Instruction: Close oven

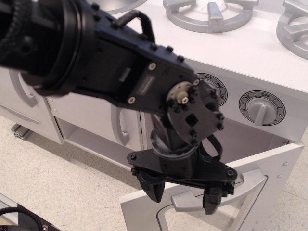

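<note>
**My jaws straddle the handle of the open oven door**

My gripper [184, 195] hangs low in front of the oven [250, 144], fingers pointing down. The jaws are spread wide, one finger at each side of the near end of the curved silver handle [219, 192], and they clamp nothing; whether either finger touches the handle I cannot tell. The oven door [216, 197] stands swung out from the cabinet, its white face and handle just below and to the right of my jaws, and the pale cavity shows behind it. Above the cavity sit grey dials [262, 109] on the front panel, one partly hidden by my wrist. Silver burner rings [209, 14] lie on the white top.
</note>
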Available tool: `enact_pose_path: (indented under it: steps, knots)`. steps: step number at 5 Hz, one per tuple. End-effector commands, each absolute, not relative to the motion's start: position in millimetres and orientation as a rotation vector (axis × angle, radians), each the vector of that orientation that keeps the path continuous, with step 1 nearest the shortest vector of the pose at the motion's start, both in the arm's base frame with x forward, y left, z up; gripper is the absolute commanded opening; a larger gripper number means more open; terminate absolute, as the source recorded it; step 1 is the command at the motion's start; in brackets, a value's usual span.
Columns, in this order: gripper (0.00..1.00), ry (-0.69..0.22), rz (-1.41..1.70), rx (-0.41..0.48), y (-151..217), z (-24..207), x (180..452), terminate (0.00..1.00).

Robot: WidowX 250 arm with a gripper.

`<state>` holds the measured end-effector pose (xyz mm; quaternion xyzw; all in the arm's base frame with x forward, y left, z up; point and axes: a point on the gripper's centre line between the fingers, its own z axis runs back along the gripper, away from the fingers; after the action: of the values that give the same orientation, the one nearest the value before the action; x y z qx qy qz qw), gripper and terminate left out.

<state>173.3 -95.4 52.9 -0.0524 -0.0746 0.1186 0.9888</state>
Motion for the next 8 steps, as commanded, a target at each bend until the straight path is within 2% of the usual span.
enact_pose_path:
  steps: [1,2,3,4,5,7,8]
  knots:
    - [1.00,-0.150,0.238,-0.105,-95.4,52.9,173.3,0.00]
    - [1.00,-0.115,0.255,-0.127,-105.5,41.9,161.6,0.00]
    - [1.00,-0.089,0.249,-0.103,-106.1,19.0,150.5,0.00]
    - [1.00,-0.076,0.247,-0.073,-93.1,1.3,148.2,0.00]
    - [1.00,-0.098,0.172,-0.053,-76.3,-7.9,149.1,0.00]
    - [1.00,-0.135,0.083,-0.076,-54.7,-5.6,165.0,0.00]
    - [1.00,-0.175,0.096,-0.056,-50.0,-5.4,177.3,0.00]
